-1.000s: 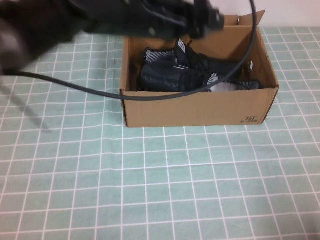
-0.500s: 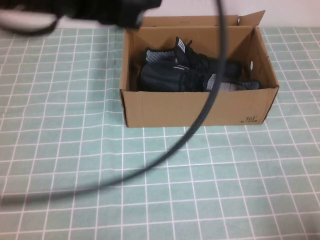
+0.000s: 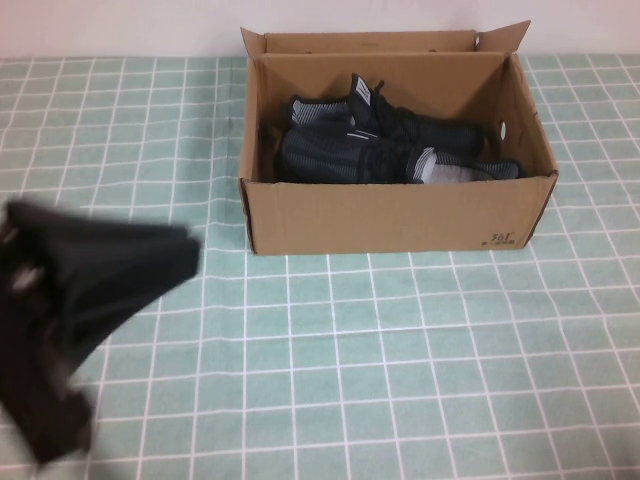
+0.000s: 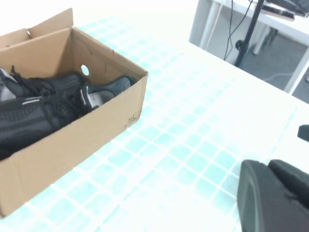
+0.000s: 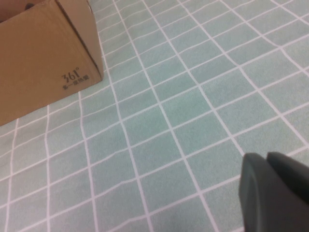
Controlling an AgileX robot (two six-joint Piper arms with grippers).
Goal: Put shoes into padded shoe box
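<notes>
Both black shoes (image 3: pixel 385 150) lie side by side inside the open cardboard shoe box (image 3: pixel 400 215).

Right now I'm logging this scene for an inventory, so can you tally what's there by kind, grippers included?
Black sneakers: 2, both shoes lying in the box.
Cardboard boxes: 1, the padded shoe box, flaps open.
Grippers: 2, the left gripper shut, off the box's near left; the right gripper shut over the checked tablecloth, empty.
Tablecloths: 1.
Total: 6.

Left arm (image 3: pixel 80 300) shows as a matte black, blurred bulk with angular edges, while the left end effector (image 4: pixel 275 198) and right end effector (image 5: pixel 275 193) show dark grey, smooth, rounded plastic fingers.
</notes>
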